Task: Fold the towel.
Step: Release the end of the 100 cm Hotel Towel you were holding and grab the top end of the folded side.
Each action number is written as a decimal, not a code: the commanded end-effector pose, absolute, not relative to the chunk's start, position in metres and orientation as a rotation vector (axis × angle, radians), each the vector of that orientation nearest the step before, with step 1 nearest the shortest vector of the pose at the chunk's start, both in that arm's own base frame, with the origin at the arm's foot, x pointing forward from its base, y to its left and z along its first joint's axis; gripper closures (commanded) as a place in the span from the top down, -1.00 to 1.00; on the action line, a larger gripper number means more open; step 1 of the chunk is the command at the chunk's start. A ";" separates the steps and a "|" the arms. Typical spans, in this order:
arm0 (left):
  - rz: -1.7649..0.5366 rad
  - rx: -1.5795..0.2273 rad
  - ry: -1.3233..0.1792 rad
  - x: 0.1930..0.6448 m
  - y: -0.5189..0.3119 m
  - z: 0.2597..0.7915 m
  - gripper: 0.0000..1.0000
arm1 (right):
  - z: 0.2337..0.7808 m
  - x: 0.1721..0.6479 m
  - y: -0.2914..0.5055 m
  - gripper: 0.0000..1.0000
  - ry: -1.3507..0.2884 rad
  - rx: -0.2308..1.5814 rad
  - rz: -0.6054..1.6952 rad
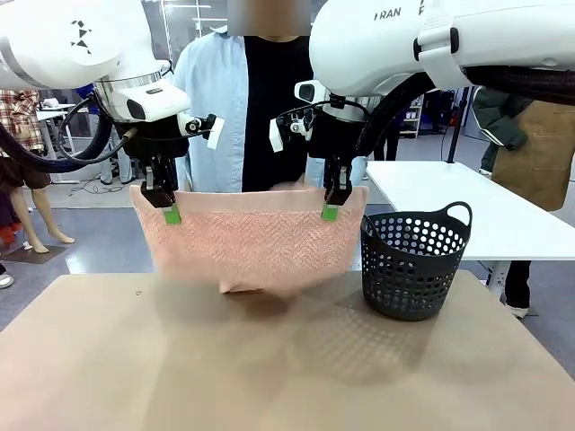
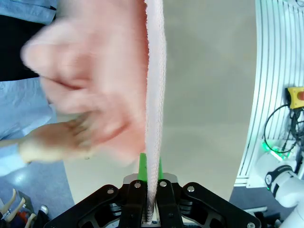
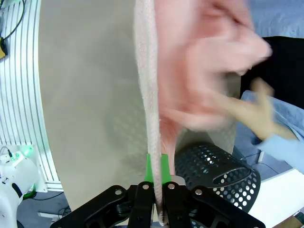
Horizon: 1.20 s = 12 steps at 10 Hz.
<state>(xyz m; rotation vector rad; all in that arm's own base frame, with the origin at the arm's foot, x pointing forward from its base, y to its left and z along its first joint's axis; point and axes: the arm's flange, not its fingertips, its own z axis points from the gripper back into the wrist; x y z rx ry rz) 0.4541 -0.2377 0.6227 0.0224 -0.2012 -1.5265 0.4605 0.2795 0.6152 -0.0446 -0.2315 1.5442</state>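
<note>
The pale salmon-pink towel (image 1: 252, 238) hangs stretched above the table between both grippers. My left gripper (image 1: 168, 208) is shut on its upper left corner, my right gripper (image 1: 331, 206) shut on its upper right corner. The lower edge looks blurred, just above the tabletop. In the left wrist view the towel (image 2: 154, 95) runs edge-on up from the shut left gripper (image 2: 150, 192), and a person's hand (image 2: 52, 142) shows behind the blurred cloth. In the right wrist view the towel (image 3: 149, 95) rises from the shut right gripper (image 3: 157, 190), with a person's hand (image 3: 254, 114) beside it.
A dark perforated basket (image 1: 413, 260) stands on the tan table (image 1: 269, 359) at the right, close to the towel's right side; the basket (image 3: 218, 166) also shows in the right wrist view. A person stands across the table behind the towel. A white table (image 1: 467, 206) sits behind on the right.
</note>
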 end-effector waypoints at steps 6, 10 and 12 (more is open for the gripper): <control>-1.525 0.022 -0.202 0.454 -0.237 0.624 -1.00 | 0.615 0.461 0.278 -1.00 -0.231 -0.045 1.545; -1.525 0.022 -0.202 0.454 -0.237 0.624 -1.00 | 0.615 0.461 0.278 -1.00 -0.231 -0.045 1.545; -1.525 0.022 -0.202 0.454 -0.237 0.624 -1.00 | 0.615 0.461 0.278 -1.00 -0.231 -0.045 1.545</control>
